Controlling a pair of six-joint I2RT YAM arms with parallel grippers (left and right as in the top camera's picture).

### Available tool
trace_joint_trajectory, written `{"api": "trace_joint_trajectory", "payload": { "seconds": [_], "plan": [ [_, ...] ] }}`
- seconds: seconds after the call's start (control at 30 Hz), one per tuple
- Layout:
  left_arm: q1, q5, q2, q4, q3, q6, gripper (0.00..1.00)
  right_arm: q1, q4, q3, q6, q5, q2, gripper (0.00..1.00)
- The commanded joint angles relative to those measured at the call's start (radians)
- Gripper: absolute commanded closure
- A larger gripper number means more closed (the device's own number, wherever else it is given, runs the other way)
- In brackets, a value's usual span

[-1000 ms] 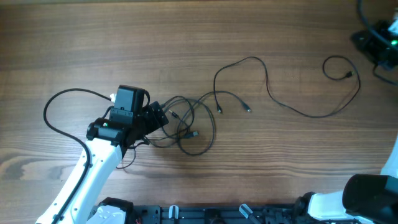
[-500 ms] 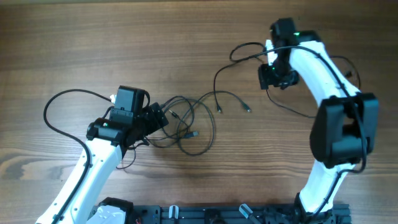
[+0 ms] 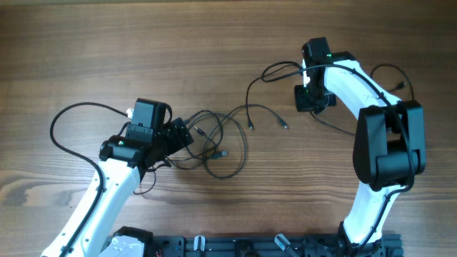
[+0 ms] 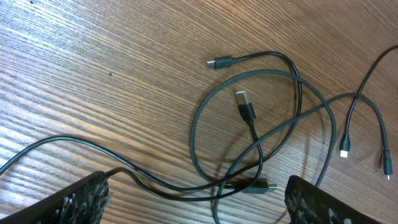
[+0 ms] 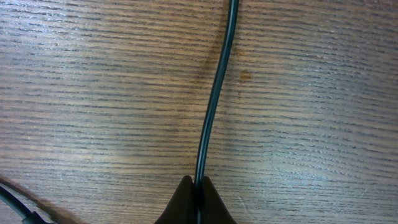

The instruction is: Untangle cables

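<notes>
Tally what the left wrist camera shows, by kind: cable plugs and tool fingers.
Cable plugs: 5
Tool fingers: 2
Total: 7

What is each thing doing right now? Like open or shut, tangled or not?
Left gripper: open, holding nothing, fingers either side of the tangle.
Right gripper: shut on the long cable.
Tangle: cables looped over each other, flat on the table, plugs free.
Long cable: pinched at one spot, otherwise a loose curve.
</notes>
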Motion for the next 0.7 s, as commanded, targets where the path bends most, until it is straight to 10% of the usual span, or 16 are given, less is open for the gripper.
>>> {"api": "trace_joint_trajectory", "payload": {
  "seconds": [0.0,0.43,0.67],
  "plan": [
    [0.005,0.008,0.005,0.000,0.007,-0.002,0.07,0.001,0.001,0.010,0.037,-0.004,0.020,0.96],
    [0.005,0.008,0.005,-0.001,0.007,-0.002,0.07,-0.392,-0.039,0.179,0.352,0.001,-0.581,0.96],
    [0.005,0.008,0.005,-0.003,0.007,-0.002,0.08,-0.521,-0.107,0.178,0.372,0.001,-0.563,0.96]
  ]
}}
